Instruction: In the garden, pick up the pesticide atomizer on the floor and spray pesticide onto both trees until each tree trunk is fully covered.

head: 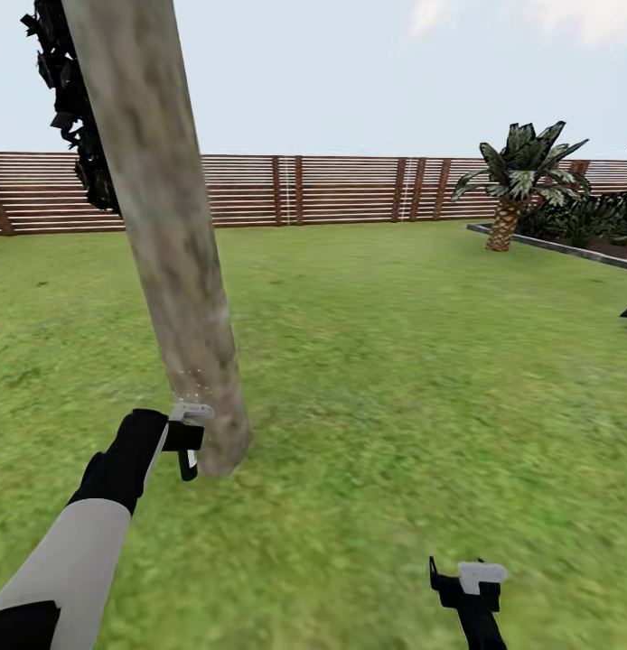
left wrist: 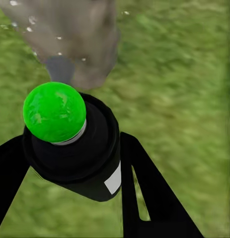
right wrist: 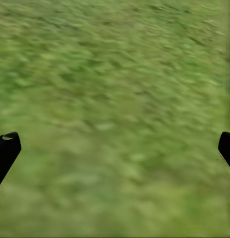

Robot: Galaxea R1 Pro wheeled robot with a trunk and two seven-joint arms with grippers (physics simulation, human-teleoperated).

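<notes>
A tree trunk (head: pixel 169 235), mottled tan-grey and leaning, rises from the lawn in the head view. My left gripper (head: pixel 189 442) is down at the trunk's base, shut on the pesticide atomizer (left wrist: pixel 70 144), a black bottle with a round green top (left wrist: pixel 54 111). The atomizer points at the trunk's foot (left wrist: pixel 70 34), which is dotted with small white droplets (left wrist: pixel 30 20). Fine specks also hang by the trunk just above the gripper (head: pixel 191 379). Low at the right, my right gripper (head: pixel 467 578) hangs open over bare grass with nothing between its fingertips (right wrist: pixel 5 146).
A brown slat fence (head: pixel 350 190) closes the back of the lawn. A short palm (head: pixel 521 181) stands at the back right in front of a grey raised edge (head: pixel 548 244), with bushes behind it. Dark foliage (head: pixel 74 99) hangs behind the trunk at the upper left. Open grass lies between the arms.
</notes>
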